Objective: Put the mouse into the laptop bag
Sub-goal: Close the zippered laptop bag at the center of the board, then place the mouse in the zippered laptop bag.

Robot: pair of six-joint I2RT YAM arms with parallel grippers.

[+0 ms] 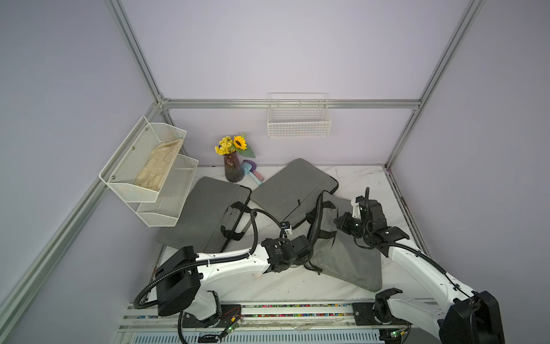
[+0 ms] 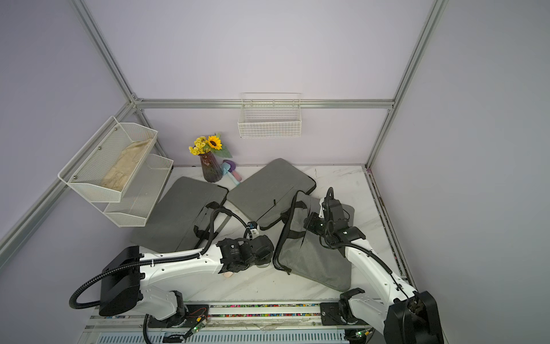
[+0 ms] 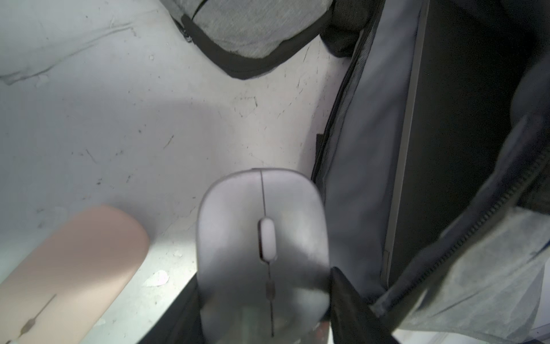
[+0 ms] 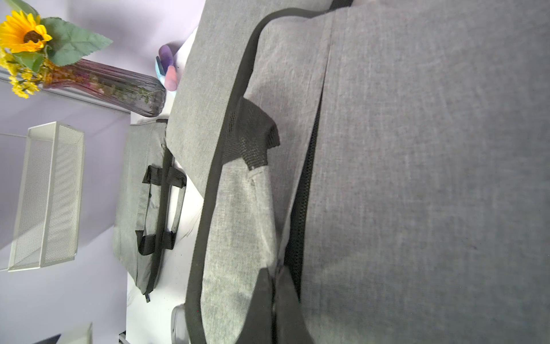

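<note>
Here, three bags [image 1: 205, 214] [image 1: 293, 187] [image 1: 345, 256], grey mouse [image 3: 263, 247], pink mouse [image 3: 68, 274]

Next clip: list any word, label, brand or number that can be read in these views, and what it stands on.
No text here can be read.
Left arm's wrist housing: a few lines of white print, too small to read.
Right arm's wrist housing: a small white mark, too small to read.
Grey mouse and laptop bag: no print visible.

Rear of flat grey plastic mouse [image 3: 263, 253] off-frame; inside of grey fabric laptop bag [image 3: 366, 178] dark, blurred.
</note>
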